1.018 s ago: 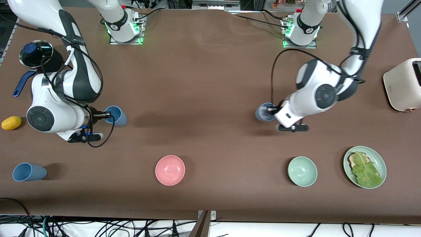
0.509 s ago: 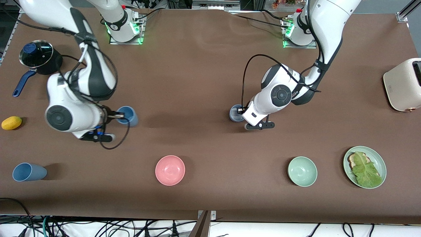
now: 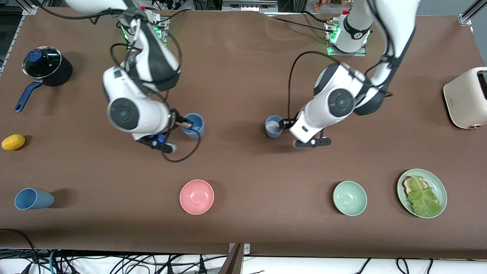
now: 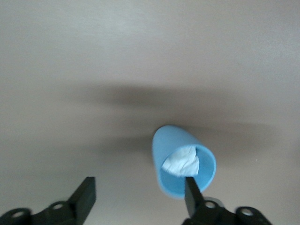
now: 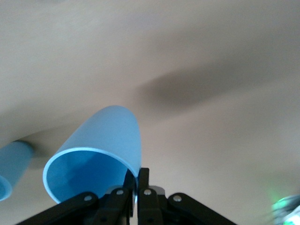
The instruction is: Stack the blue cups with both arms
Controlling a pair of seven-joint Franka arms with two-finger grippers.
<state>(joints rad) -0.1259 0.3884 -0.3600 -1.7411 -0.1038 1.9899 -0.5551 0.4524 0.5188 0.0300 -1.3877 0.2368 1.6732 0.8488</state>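
Observation:
My right gripper [image 3: 186, 123] is shut on the rim of the sky blue cup [image 3: 193, 125] and holds it tilted over the middle of the table. In the right wrist view the cup [image 5: 101, 150] has its rim pinched by the gripper [image 5: 137, 180]. The slate-blue cup [image 3: 274, 126] with whitish inside stands upright on the table. My left gripper [image 3: 284, 123] is open beside it. In the left wrist view [image 4: 139, 192] one finger [image 4: 191, 190] is at the rim of this cup [image 4: 180, 164]. A third blue cup [image 3: 32, 199] stands upright near the front at the right arm's end.
A pink bowl [image 3: 196, 196], a pale green bowl [image 3: 349, 198] and a green plate with lettuce [image 3: 421, 193] sit along the front. A toaster [image 3: 466, 97] stands at the left arm's end. A lidded pot [image 3: 42, 64] and a yellow fruit [image 3: 13, 142] are at the right arm's end.
My right arm carried the sky blue cup toward the table's middle. My left arm carried the slate-blue cup toward the middle, then opened its fingers; the cup now stands on the table.

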